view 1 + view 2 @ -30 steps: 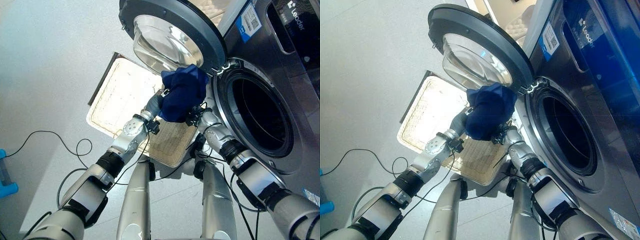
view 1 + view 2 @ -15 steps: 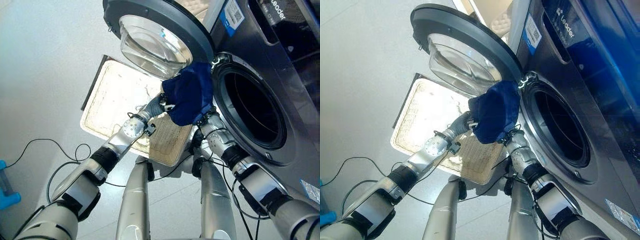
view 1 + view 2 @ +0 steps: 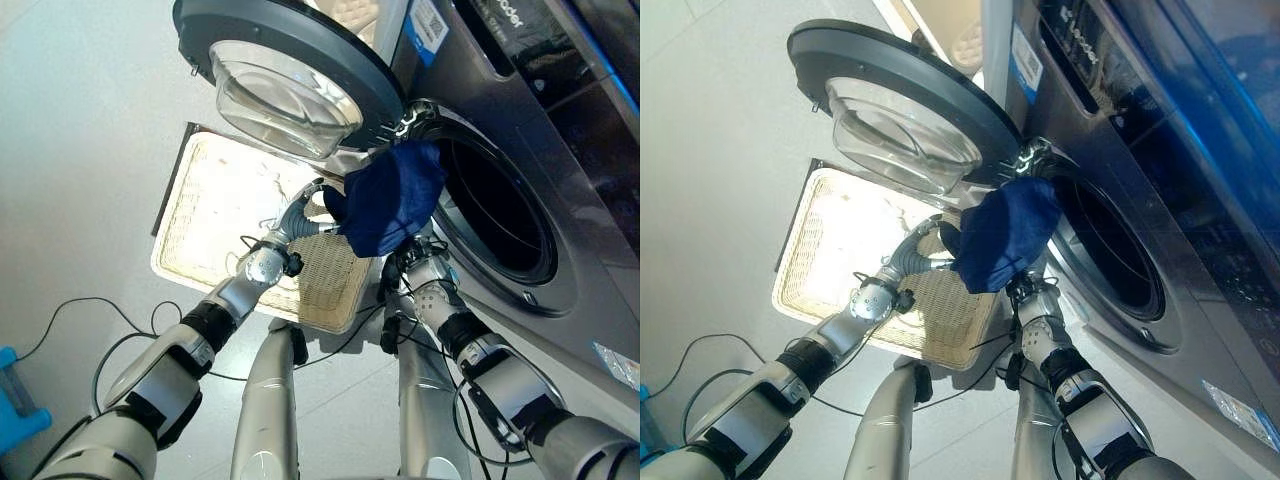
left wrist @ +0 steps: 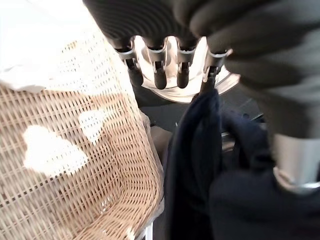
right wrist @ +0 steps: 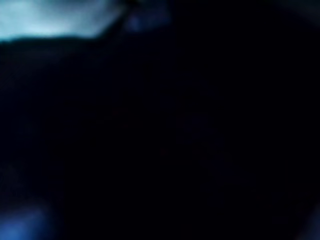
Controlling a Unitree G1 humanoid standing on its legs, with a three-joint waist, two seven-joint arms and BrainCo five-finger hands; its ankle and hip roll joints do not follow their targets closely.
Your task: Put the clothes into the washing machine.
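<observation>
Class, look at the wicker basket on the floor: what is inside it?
The wicker basket shows woven bottom with a white cloth lying there. Its corner nearest the washing machine is covered by the left hand and blue cloth.

Laundry corner of a home or showroom, grey front-loading washing machine (image 3: 560,150) with its round glass door (image 3: 285,75) swung open, flat wicker basket (image 3: 215,225) on a pale smooth floor (image 3: 80,120), cream tufted furniture (image 3: 965,45) behind the machine

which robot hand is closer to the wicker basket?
Left. The left robot hand is over the wicker basket, at the blue cloth; the right robot hand is under the cloth, by the washer opening.
</observation>
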